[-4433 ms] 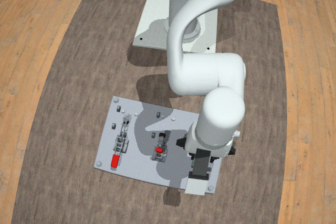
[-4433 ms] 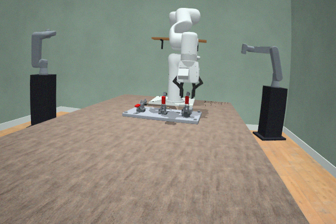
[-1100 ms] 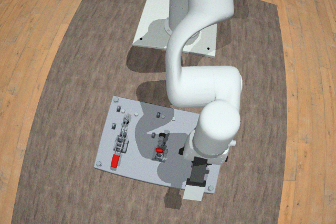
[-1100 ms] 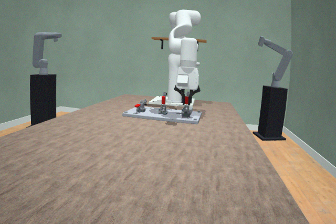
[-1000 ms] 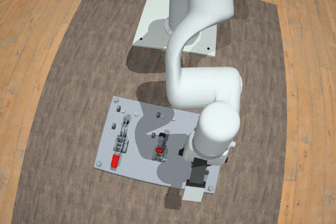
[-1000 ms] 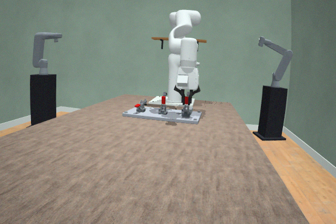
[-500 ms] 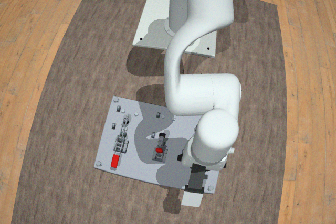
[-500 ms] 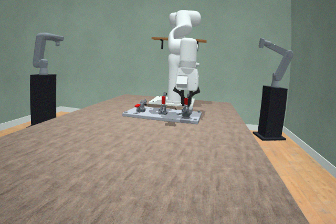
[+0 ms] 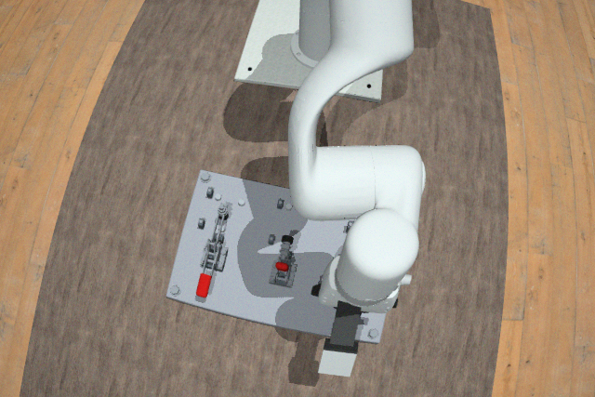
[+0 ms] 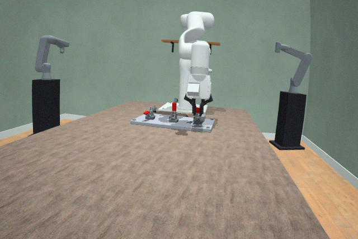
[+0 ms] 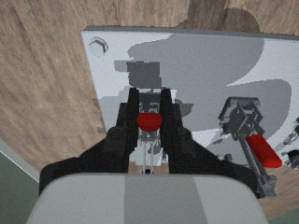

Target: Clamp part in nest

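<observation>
The grey fixture plate [image 9: 249,258] lies on the table in front of the arm's base. My gripper [image 11: 149,101] stands over the plate's right nest and is shut on the red handle [image 11: 149,121] of that nest's clamp, which stands about upright between the black fingers; the handle also shows in the exterior view [image 10: 197,110]. The middle clamp's red handle [image 9: 281,266] stands up. The left clamp's red handle [image 9: 204,285] lies flat, pointing off the plate's front edge. The arm hides the right nest in the overhead view. I cannot make out the part in any view.
The arm's white base plate [image 9: 288,42] sits behind the fixture. Small blocks and rest pads [image 9: 216,195] stand near the fixture's back edge. Two other arms on black pedestals [image 10: 45,106] [image 10: 290,119] stand off the table at left and right.
</observation>
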`<state>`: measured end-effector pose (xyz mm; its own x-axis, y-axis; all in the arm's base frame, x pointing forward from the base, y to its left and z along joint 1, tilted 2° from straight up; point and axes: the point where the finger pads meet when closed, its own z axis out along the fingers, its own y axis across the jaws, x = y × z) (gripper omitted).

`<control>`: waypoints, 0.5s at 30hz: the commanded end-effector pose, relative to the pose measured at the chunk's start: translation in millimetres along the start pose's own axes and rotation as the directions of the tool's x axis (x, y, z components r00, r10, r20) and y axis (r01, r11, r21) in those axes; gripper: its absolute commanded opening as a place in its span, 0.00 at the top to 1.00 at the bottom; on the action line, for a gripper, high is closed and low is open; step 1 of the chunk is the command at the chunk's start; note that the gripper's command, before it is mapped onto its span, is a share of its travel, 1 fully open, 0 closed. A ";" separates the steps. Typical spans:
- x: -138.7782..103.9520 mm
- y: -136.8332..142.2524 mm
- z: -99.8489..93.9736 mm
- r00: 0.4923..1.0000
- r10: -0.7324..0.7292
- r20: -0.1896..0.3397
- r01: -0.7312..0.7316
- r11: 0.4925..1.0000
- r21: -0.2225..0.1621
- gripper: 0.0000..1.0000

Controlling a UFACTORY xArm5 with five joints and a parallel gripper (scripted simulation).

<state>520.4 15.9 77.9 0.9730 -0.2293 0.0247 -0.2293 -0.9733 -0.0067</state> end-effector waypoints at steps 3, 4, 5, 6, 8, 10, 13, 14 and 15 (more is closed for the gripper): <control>5.6 0.0 4.7 1.000 0.000 -0.001 0.000 1.000 0.000 1.00; 6.2 0.0 5.5 1.000 0.000 -0.001 0.000 1.000 0.000 1.00; 6.7 0.1 6.4 1.000 0.000 -0.001 0.000 1.000 0.000 1.00; 7.2 0.1 7.2 1.000 0.000 -0.001 0.000 1.000 0.000 1.00; 8.2 0.1 8.8 1.000 0.000 -0.001 0.000 1.000 0.000 1.00; 8.7 0.1 9.5 1.000 0.000 -0.001 0.000 1.000 0.000 1.00; 9.5 0.1 10.8 1.000 0.000 -0.001 0.000 1.000 0.000 1.00; 9.9 0.2 11.5 1.000 0.000 -0.001 0.000 1.000 0.000 1.00; 10.2 0.2 12.2 1.000 0.000 -0.001 0.000 1.000 0.000 1.00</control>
<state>529.2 13.7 67.9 0.9729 -0.2295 0.0261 -0.2294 -0.9733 -0.0069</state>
